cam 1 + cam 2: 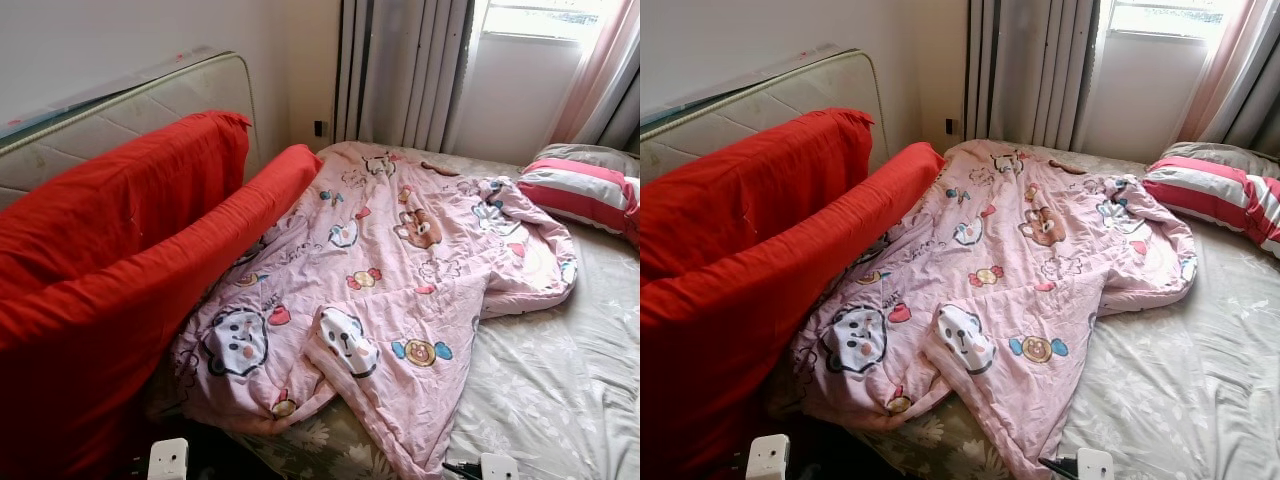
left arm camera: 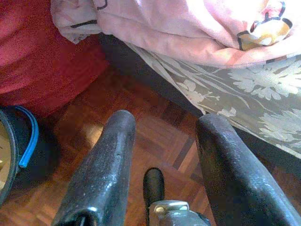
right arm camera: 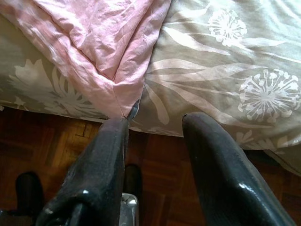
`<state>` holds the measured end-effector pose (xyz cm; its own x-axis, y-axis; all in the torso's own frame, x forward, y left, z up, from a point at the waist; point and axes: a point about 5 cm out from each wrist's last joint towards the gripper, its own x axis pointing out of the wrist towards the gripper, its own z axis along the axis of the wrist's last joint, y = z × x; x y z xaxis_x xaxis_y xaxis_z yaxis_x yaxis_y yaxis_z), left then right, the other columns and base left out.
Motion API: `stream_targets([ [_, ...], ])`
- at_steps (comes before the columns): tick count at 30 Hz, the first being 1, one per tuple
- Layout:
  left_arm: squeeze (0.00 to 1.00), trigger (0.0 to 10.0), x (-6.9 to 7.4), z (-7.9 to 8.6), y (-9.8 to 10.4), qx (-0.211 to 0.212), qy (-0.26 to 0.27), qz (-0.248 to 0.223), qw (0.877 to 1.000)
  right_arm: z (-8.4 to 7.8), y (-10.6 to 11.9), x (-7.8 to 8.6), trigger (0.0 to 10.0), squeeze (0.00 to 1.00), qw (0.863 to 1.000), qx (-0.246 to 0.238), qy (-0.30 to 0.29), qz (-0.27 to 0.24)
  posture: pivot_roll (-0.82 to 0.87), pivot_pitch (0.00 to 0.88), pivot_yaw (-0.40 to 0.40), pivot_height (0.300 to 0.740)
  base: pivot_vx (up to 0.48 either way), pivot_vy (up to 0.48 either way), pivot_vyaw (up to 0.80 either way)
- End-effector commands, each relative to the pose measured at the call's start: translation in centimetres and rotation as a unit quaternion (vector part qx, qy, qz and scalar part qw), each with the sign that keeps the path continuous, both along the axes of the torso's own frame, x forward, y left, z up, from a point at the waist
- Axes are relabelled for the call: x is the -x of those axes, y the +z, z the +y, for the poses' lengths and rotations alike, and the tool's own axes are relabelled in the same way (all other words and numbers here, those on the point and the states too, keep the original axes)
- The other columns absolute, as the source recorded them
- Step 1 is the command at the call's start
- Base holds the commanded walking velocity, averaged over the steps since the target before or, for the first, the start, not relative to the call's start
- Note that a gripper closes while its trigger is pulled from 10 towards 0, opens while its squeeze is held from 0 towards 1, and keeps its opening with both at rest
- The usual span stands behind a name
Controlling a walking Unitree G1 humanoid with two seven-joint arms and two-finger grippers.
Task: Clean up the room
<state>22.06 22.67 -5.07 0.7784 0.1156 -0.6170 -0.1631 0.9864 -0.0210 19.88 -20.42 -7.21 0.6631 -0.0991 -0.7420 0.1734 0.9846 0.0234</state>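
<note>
Bedroom's a bit of a mess from where I'm standing. Grey curtains (image 1: 400,70) hang over a bright window at the far end, and a bare mattress (image 1: 130,105) leans upright against the wall on my left. In front of that mattress sits a big red cushion (image 1: 120,260), propped along the bed's left side.

On the bed (image 1: 560,390), which wears a grey floral sheet, a pink cartoon-print quilt (image 1: 400,260) lies rumpled, stretching from the far end down to the near edge. One corner droops over the near edge. A red-and-white striped pillow (image 1: 580,190) sits at the far right, just beside the quilt's bunched-up edge.

My left end effector (image 2: 164,127) hangs low with its fingers spread and nothing between them, over the wooden parquet floor (image 2: 117,117), near the bed's side and the bottom of the red cushion. Off to one side in the left wrist view is a dark round container with a blue rim (image 2: 23,141), maybe a bin, hard to say since it's cut off.

My right end effector (image 3: 155,122) is also released, fingers apart and empty, pointing at the bed's near edge. The hanging quilt corner comes down right at the tip of one finger (image 3: 106,160); I can't tell if it actually touches.
</note>
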Motion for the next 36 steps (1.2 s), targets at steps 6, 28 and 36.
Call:
stream_targets([
  [6, 0.0, 10.0, 1.8, -0.1, -1.0, -0.001, -0.006, 0.015, 1.0, 0.7, -0.4, 0.7, 10.0, 0.0, 1.0, -0.006, -0.001, -0.006, 0.0, 0.174, 0.004, 0.74, 0.0, 0.0, 0.0],
  [28, 0.0, 10.0, 1.6, -1.2, -0.8, 0.006, -0.02, -0.007, 1.0, 1.1, 0.0, 0.0, 10.0, 0.0, 0.999, 0.0, 0.009, -0.031, -0.01, 0.178, 0.0, 0.74, 0.0, 0.0, 0.17],
  [36, 0.0, 10.0, 1.3, -1.3, -0.6, 0.007, -0.02, -0.018, 1.0, 1.0, 0.1, 0.0, 10.0, 0.0, 0.999, 0.001, 0.006, -0.031, 0.0, 0.186, -0.003, 0.74, 0.0, 0.0, 0.0],
])
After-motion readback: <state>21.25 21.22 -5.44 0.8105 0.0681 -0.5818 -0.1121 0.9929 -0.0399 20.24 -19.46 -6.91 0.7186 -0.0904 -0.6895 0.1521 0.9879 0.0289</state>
